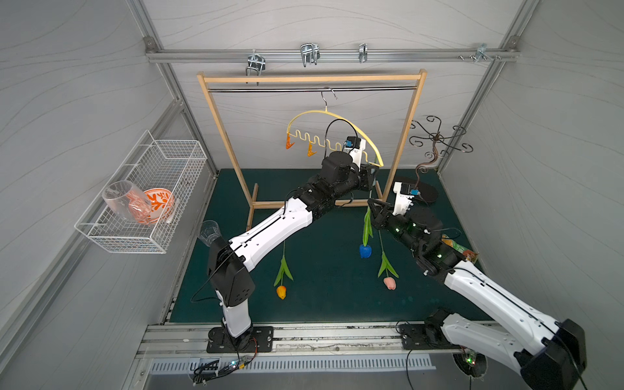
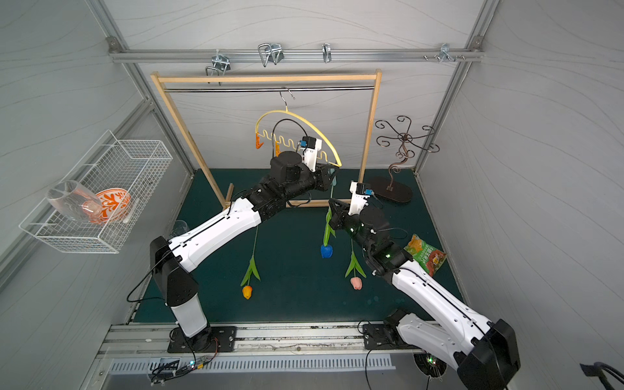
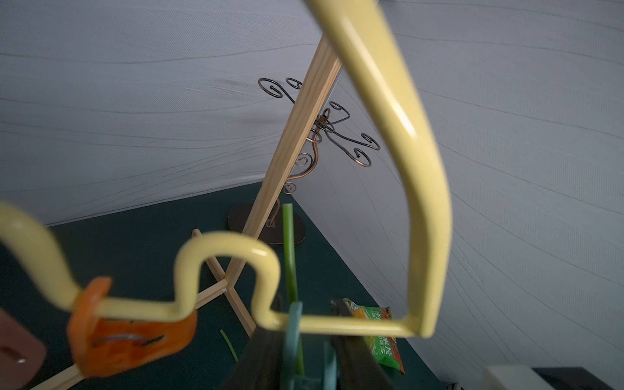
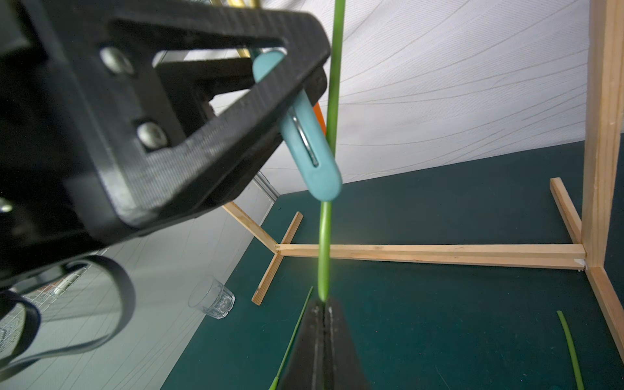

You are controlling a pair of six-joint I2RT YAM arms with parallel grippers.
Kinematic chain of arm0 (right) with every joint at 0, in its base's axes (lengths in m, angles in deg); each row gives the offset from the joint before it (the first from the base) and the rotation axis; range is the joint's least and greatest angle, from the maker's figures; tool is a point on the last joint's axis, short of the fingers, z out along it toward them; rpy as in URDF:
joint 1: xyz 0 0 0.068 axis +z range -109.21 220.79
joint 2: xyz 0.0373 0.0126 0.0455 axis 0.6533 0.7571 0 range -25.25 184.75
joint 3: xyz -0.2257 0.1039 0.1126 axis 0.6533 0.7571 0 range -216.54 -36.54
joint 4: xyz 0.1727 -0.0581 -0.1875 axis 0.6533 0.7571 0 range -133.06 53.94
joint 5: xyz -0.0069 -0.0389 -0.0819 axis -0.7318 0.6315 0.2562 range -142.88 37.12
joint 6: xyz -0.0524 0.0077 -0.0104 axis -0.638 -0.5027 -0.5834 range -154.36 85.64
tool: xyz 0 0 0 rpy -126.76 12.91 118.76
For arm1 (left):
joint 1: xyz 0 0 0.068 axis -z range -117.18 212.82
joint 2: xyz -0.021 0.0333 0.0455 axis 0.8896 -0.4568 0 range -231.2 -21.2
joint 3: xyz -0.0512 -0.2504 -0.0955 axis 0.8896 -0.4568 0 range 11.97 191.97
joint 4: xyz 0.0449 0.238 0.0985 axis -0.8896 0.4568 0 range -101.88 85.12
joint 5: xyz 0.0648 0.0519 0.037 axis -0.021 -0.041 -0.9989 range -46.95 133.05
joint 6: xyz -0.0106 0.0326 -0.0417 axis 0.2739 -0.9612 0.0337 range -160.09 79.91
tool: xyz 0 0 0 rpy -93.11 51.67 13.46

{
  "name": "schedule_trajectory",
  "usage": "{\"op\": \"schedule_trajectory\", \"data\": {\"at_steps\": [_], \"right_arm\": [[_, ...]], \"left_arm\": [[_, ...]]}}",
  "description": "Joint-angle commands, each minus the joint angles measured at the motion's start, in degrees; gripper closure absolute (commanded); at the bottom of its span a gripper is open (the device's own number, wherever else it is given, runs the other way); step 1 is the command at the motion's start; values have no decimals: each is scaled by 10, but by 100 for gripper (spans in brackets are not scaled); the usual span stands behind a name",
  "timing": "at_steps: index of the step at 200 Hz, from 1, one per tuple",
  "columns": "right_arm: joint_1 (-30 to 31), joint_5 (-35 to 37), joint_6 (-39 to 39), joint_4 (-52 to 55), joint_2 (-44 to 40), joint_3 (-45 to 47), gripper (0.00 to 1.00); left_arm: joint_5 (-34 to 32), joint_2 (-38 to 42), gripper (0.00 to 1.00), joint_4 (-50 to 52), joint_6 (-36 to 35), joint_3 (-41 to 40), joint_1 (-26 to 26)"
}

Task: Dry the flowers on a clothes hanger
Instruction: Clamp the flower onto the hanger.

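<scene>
The pale yellow clothes hanger (image 1: 310,116) (image 2: 287,113) hangs by its hook from the rack's rod. My left gripper (image 1: 371,169) (image 3: 305,317) is shut on the teal clothespin (image 4: 310,148) at the hanger's right end. Just below, my right gripper (image 1: 371,204) (image 4: 324,304) is shut on the blue flower's stem (image 4: 332,101). The stem stands upright against that pin and the blue head (image 1: 365,251) hangs down. I cannot tell whether the pin clamps the stem. The orange flower (image 1: 281,292) and the pink flower (image 1: 389,283) lie on the green mat. Two orange clothespins (image 1: 289,143) hang at the hanger's left.
The wooden rack frame (image 1: 219,125) stands around the hanger, and its base bars lie under both grippers. A dark curly metal stand (image 1: 435,138) is at the back right. A snack bag (image 2: 425,253) lies by the right arm and a glass tumbler (image 1: 209,231) by the left arm. A wire basket (image 1: 148,189) hangs on the left wall.
</scene>
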Motion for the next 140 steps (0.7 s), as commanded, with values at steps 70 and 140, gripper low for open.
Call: {"op": "schedule_trajectory", "data": {"at_steps": [70, 140], "right_arm": [[-2, -25, -27, -7, 7, -24, 100], [-2, -26, -24, -1, -1, -24, 100]], "left_arm": [[1, 7, 74, -40, 4, -5, 2], [2, 9, 72, -40, 7, -6, 1]]}}
